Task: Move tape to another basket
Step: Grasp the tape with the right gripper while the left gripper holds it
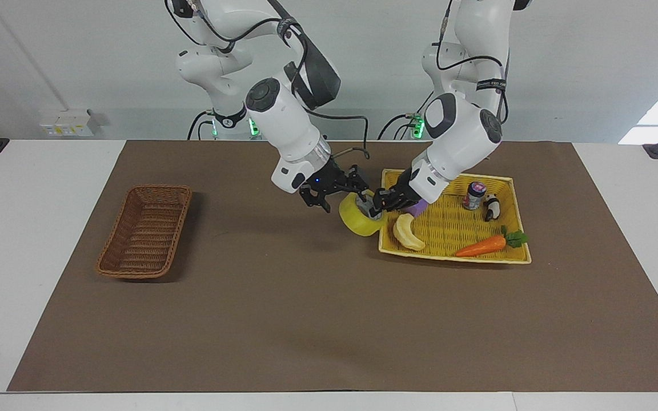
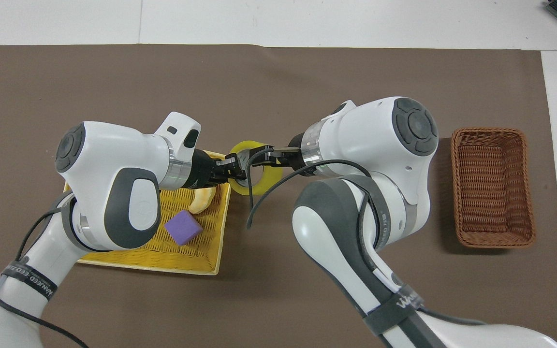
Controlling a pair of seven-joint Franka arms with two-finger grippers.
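Note:
The yellow tape roll hangs in the air over the mat, just off the yellow tray's edge on the side toward the right arm's end. My left gripper is shut on the roll's rim, with one finger inside the core. In the overhead view the tape sits between both hands, with the left gripper on one side. My right gripper is open right at the roll's other side; I cannot tell if it touches. It also shows in the overhead view. The brown wicker basket stands empty toward the right arm's end.
The yellow woven tray holds a banana, a purple cube, a carrot, a small can and a small panda figure. Bare brown mat lies between the tray and the basket.

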